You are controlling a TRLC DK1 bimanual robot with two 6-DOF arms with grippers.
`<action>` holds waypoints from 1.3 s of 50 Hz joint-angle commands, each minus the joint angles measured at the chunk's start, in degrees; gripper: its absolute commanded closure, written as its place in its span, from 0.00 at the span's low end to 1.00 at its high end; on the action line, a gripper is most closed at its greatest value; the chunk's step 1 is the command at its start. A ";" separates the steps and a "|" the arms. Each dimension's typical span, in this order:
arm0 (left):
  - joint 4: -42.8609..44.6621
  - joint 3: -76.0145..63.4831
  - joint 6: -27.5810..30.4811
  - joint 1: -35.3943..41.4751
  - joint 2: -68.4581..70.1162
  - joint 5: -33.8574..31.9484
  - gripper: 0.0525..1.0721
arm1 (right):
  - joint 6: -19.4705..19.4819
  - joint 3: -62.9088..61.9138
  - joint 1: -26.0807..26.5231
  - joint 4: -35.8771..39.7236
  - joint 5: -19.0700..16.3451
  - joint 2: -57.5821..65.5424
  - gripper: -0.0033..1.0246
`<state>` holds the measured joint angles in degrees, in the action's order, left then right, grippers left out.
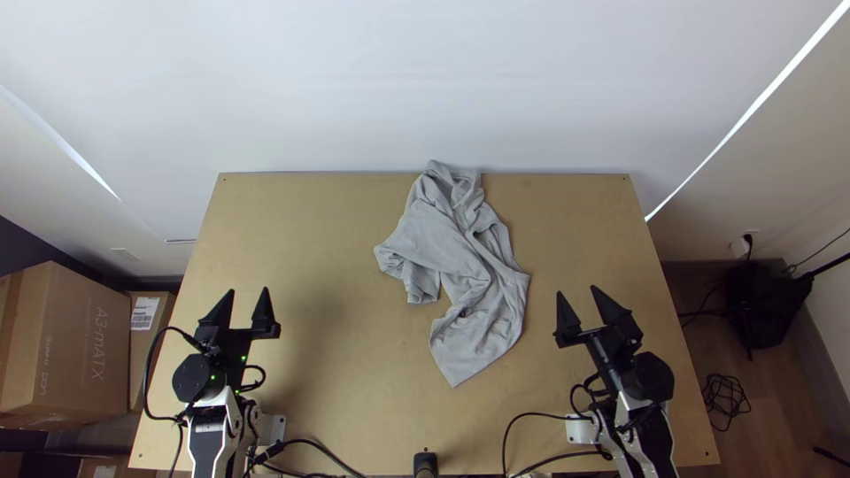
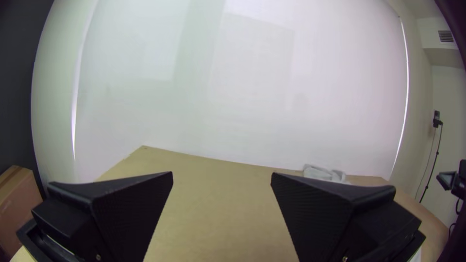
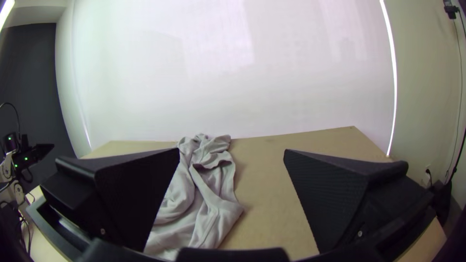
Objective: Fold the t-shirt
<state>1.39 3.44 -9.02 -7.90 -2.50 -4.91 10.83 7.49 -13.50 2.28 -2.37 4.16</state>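
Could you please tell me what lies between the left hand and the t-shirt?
In the top view, only the bare wooden table lies between the left hand and the bunched grey t-shirt.

The t-shirt (image 1: 482, 329) is plain light grey, the table (image 1: 336, 372) plain tan, the boxes (image 1: 84, 341) brown.
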 commanded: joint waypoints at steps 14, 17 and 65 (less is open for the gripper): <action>-4.11 20.29 -0.74 1.75 -20.26 -0.37 0.05 | 0.07 22.40 -1.18 9.67 -0.53 15.88 0.04; -5.34 23.28 -1.00 2.45 -22.72 -0.37 0.05 | 0.51 24.86 -1.97 13.10 -0.62 17.46 0.04; -21.25 39.10 -4.17 10.71 -42.23 -1.25 0.05 | 20.20 26.44 -13.57 39.99 -13.54 43.39 0.04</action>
<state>-19.70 40.84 -12.03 2.52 -44.62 -5.52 29.45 34.85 -26.63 42.72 -15.73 44.88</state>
